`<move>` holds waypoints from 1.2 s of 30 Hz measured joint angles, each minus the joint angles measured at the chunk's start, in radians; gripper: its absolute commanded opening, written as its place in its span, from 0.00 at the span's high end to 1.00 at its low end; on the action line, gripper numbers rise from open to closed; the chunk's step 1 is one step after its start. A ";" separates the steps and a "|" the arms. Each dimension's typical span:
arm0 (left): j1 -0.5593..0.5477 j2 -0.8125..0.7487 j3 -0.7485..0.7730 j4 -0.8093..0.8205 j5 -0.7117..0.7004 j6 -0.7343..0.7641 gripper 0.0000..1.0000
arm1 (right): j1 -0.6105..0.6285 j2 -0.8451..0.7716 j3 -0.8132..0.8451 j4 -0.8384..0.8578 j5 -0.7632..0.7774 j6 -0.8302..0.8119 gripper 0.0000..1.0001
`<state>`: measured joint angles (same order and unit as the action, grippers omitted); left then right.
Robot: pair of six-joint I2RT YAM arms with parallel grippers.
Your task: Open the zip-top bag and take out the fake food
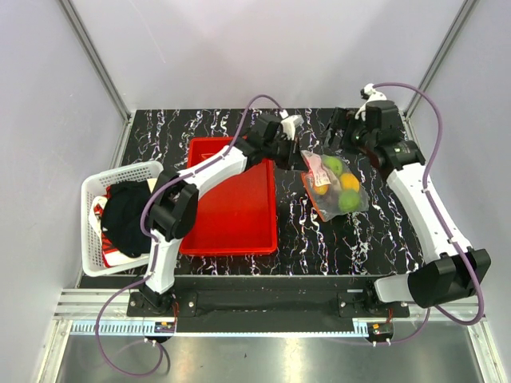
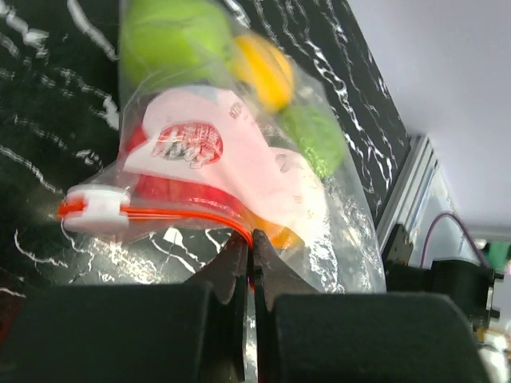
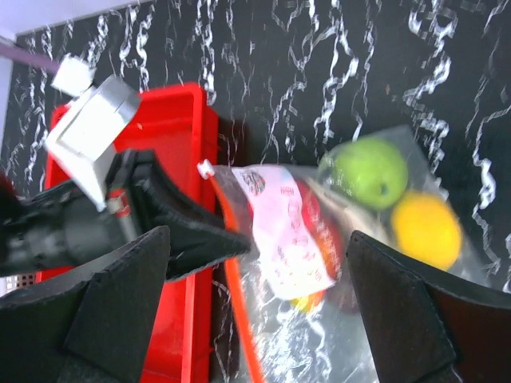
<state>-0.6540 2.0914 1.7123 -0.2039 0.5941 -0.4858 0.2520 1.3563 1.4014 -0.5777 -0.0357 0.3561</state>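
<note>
The zip-top bag (image 1: 335, 185) lies on the dark marbled worktop (image 1: 391, 231), just right of the red tray (image 1: 231, 211), with the fake food (image 3: 369, 171) sealed inside. The left end effector (image 2: 251, 257) pinches tight on the bag's red-orange zip strip (image 2: 176, 214). The right end effector (image 3: 257, 271) hangs above the bag, spread wide and holding nothing.

The left pincer (image 2: 251, 262) pinches the zip-top bag (image 2: 271, 179) at its zip strip (image 2: 184, 215); a green fruit (image 2: 172, 36) sits at eleven o'clock.
</note>
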 measured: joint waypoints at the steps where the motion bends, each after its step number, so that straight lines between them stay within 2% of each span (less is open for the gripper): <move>1: -0.002 0.000 0.021 -0.021 0.009 0.022 1.00 | -0.020 0.003 0.016 0.000 -0.021 -0.015 0.01; 10: -0.008 -0.018 0.209 -0.120 0.164 0.150 1.00 | -0.148 0.046 0.024 0.043 -0.248 -0.146 0.00; 14: -0.009 -0.018 0.237 -0.163 0.241 0.178 1.00 | -0.151 0.032 -0.069 0.185 -0.481 -0.237 0.00; 17: -0.008 -0.018 0.237 -0.197 0.291 0.203 1.00 | -0.156 0.034 -0.096 0.232 -0.653 -0.304 0.02; 22: -0.009 -0.026 0.237 -0.290 0.324 0.275 1.00 | -0.183 0.027 -0.103 0.294 -0.848 -0.438 0.02; 31: -0.009 -0.027 0.291 -0.409 0.425 0.364 1.00 | -0.266 0.018 -0.116 0.311 -1.028 -0.555 0.00; 36: -0.009 -0.027 0.363 -0.431 0.531 0.370 1.00 | -0.305 0.014 -0.144 0.323 -1.138 -0.704 0.00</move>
<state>-0.6628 2.0644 2.0754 -0.6346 1.1248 -0.1162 -0.0532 1.3705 1.2575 -0.2550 -1.1736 -0.3481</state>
